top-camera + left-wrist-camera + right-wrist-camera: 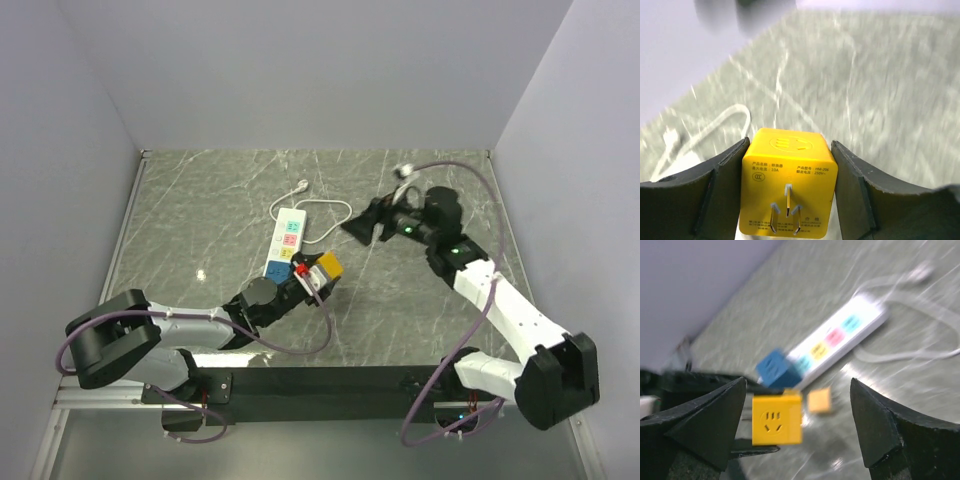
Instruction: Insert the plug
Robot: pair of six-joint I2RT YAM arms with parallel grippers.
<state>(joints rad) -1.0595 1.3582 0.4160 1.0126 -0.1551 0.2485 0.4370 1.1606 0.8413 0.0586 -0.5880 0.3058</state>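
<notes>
A yellow cube plug (328,266) with three metal prongs (785,205) is held well above the table, my left gripper (318,280) shut on its two sides. In the left wrist view the plug (787,185) fills the gap between the dark fingers (720,185). The white power strip (287,238) lies behind it, with coloured sockets and a blue cube (275,269) on its near end. My right gripper (365,225) hangs open to the right of the strip, holding nothing. In its view the plug (776,419), blue cube (775,368) and strip (840,335) lie ahead of the open gripper (797,385).
The strip's white cord (325,205) loops behind it and ends in a small plug (302,184). A purple cable (450,165) arcs over the right arm near the back wall. Grey walls close in the marble table (200,200) on three sides.
</notes>
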